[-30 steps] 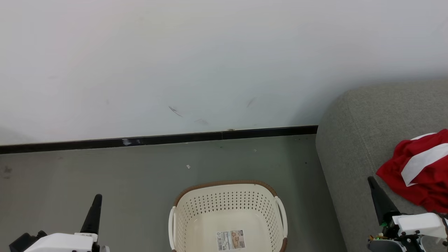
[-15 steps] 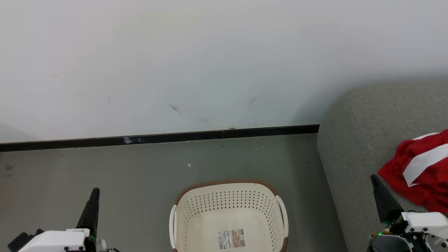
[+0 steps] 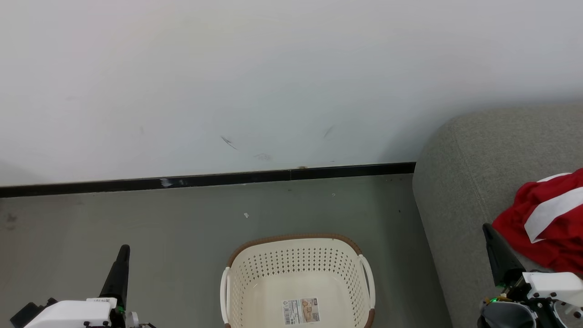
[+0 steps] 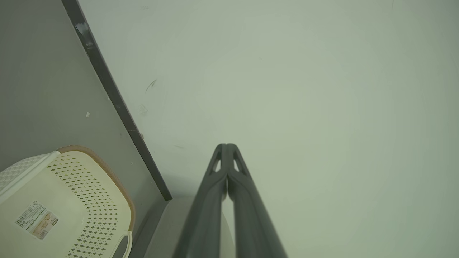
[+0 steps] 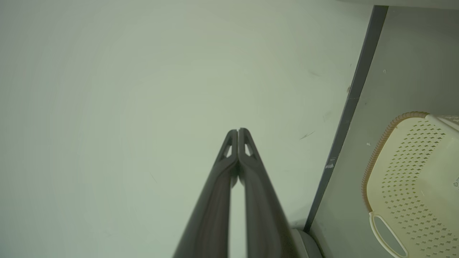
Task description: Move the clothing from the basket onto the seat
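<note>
The cream basket [image 3: 364,273] with a brown rim stands on the floor at the bottom centre, holding no clothing, its barcode sticker showing inside. Red clothing [image 3: 542,223] with a white band lies on the grey seat [image 3: 460,182] at the right edge. My left gripper [image 3: 123,249] is at the lower left, shut and holding nothing, well left of the basket. My right gripper [image 3: 486,227] is at the lower right, shut and holding nothing, over the seat just left of the clothing. The left wrist view has the left gripper [image 4: 226,146] beside the basket [image 4: 118,186], and the right wrist view has the right gripper [image 5: 237,130] beside the basket [image 5: 376,157].
A white wall [image 3: 273,82] with a few scuff marks rises behind, ending in a black skirting board [image 3: 205,180]. Grey floor [image 3: 182,228] lies around the basket, with a small white scrap [image 3: 246,215] on it. The seat's rounded corner stands close to the basket's right side.
Over the last second both grippers have risen slightly in the head view. The picture has shifted a little, so the camera moved. Basket and clothing stay put.
</note>
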Tool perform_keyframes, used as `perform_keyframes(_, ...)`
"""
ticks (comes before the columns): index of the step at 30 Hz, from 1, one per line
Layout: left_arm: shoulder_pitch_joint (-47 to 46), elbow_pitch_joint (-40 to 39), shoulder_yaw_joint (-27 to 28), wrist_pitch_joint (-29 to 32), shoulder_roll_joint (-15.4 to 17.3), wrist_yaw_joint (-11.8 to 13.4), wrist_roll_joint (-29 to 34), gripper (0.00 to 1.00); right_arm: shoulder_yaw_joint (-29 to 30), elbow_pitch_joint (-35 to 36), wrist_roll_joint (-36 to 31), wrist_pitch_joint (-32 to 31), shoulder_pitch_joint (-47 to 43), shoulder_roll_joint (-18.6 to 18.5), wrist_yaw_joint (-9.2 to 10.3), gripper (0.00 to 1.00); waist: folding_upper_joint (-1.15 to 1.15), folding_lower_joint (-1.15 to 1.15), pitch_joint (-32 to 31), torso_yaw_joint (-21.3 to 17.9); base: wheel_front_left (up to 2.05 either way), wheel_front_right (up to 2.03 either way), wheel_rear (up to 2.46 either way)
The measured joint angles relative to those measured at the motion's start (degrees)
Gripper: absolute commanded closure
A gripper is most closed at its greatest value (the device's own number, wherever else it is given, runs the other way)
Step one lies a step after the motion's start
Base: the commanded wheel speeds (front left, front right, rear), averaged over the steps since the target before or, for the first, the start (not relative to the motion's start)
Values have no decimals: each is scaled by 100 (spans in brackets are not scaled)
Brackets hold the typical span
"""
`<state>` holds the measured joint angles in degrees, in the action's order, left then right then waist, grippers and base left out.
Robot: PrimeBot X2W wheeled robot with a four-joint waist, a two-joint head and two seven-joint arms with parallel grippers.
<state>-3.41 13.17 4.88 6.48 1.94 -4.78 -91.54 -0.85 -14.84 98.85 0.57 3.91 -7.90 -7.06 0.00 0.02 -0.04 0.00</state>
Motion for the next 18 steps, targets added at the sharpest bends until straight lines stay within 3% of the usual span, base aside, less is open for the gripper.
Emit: perform_keyframes(18,0,9,0,0,-1,-24,0,100,0,-10,0,0,1,-1,0,100,0,0,0,-1,0,0,0)
